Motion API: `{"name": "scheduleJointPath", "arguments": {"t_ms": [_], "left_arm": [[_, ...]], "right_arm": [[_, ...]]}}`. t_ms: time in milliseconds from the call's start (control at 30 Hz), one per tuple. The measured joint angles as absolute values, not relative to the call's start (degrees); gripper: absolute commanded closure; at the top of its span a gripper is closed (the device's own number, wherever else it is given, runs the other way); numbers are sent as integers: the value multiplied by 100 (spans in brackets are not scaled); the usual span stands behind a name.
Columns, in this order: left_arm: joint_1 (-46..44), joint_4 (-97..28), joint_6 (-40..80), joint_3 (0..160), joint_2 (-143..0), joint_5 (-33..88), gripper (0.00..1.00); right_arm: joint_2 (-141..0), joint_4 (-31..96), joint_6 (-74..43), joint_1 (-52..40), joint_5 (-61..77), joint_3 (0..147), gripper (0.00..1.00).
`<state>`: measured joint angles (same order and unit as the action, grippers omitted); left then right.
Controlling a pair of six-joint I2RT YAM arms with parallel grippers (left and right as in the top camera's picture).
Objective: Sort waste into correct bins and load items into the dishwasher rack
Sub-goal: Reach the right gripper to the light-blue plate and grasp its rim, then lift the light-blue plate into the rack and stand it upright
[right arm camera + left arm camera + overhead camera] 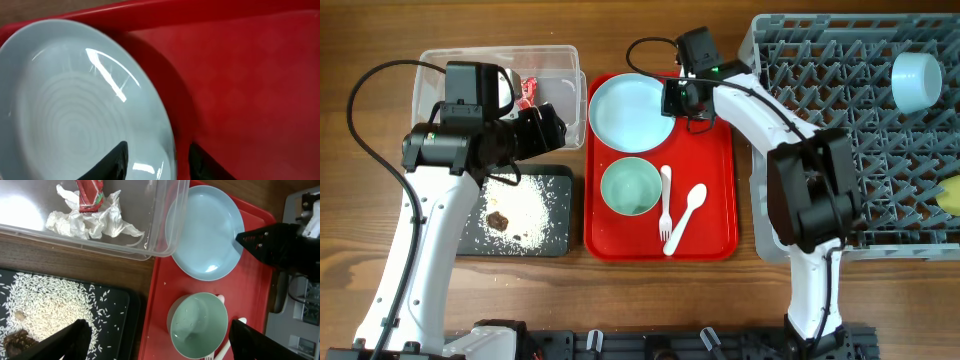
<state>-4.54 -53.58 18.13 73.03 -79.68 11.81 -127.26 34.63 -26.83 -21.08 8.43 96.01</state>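
1. Step in hand: loading the dishwasher rack. The light blue round plate [632,110] lies flat, face up, at the far end of the red serving tray [715,200], well apart from the large grey plastic peg rack [860,120].
2. Right gripper [157,157]: jaws part-open and straddling the plate's right rim, one finger over the plate and the other over the tray. Nothing is clamped yet.
3. Left gripper [160,340]: spread wide and empty, above the gap between the clear rectangular plastic tub [430,70] and the shallow black tray [555,215].
4. Next move, as judged: pinch the rim, lift, tip the plate on edge, then slot it between pegs.
5. Axis: round, so no long axis. The eating face points up.
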Motion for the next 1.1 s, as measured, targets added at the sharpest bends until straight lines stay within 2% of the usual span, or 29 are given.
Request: {"name": "scheduleJointPath", "arguments": {"t_ms": [167, 433, 533, 833, 1000, 1100], "left_arm": [[-454, -5358, 1811, 7303, -7968, 1179, 10], [-454, -5358, 1813, 7303, -7968, 1179, 11], [-454, -5360, 1813, 7303, -7968, 1181, 10], [-454, -5360, 1813, 7303, -7968, 1181, 10], [-454, -5358, 1813, 7303, -7968, 1179, 10], [-454, -5358, 1813, 7303, -7968, 1179, 10]], "right_arm": [[-12776, 3437, -2956, -2123, 760, 9601, 77], [-12923, 3494, -3083, -2123, 740, 9603, 85], [-12923, 3544, -3105, -2123, 740, 9603, 96], [-12888, 3540, -2961, -2064, 779, 9605, 96], [-12348, 3590, -2185, -1612, 722, 9675, 96], [-11526, 3511, -1435, -1015, 598, 9955, 96]]}}
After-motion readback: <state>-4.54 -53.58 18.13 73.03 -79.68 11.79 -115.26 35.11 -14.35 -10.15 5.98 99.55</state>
